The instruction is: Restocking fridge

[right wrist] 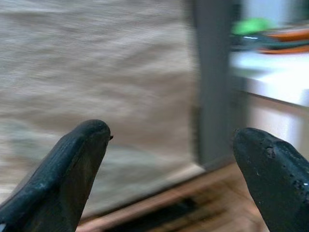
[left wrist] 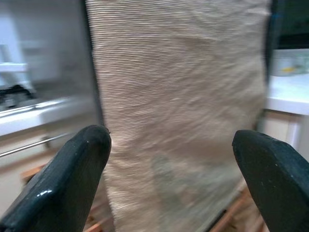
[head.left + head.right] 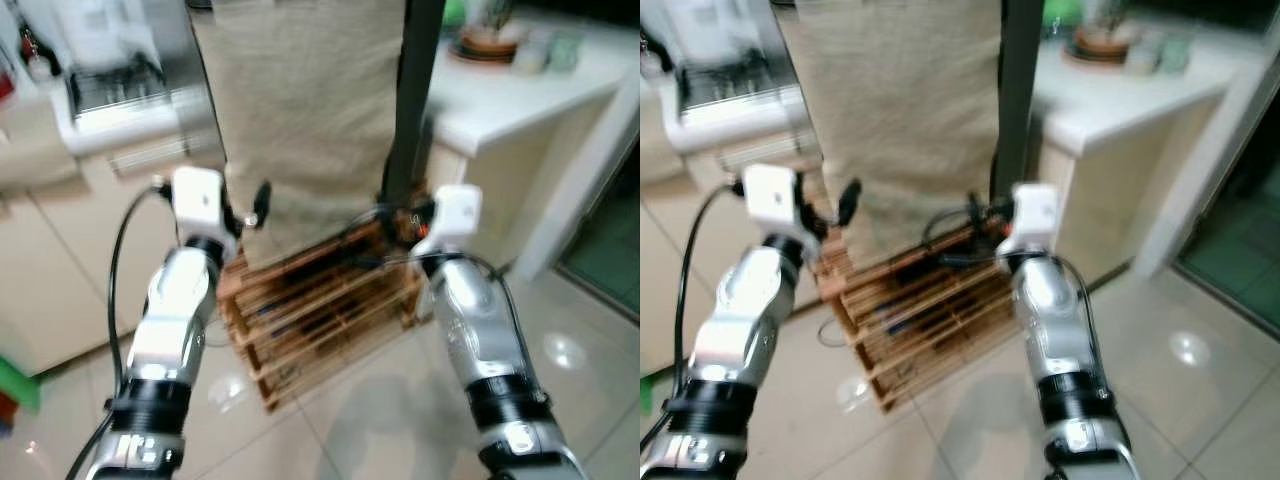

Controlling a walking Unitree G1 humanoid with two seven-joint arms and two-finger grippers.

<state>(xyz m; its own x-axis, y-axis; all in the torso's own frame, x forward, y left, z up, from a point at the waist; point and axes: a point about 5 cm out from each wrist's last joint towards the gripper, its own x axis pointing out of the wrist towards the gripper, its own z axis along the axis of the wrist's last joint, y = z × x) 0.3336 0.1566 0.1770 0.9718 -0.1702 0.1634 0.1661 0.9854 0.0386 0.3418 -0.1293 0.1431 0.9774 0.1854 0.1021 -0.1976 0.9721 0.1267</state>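
Both the left gripper [image 2: 169,179] and right gripper [image 1: 171,174] are wide apart and empty, raised before a hanging beige cloth [image 3: 310,110]. Risk: the wooden crate [image 3: 320,310] on the floor lies just ahead and could be struck. Blur also hampers aim.

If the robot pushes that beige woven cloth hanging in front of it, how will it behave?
The beige woven cloth would probably give and swing rather than resist: it hangs loose, with soft ripples. Its coarse weave likely grips well. The open left gripper faces it without touching.

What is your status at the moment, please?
Left gripper and right gripper open, both raised, holding nothing. Beige cloth hangs straight ahead. Wooden crate on the floor beneath it, in the way.
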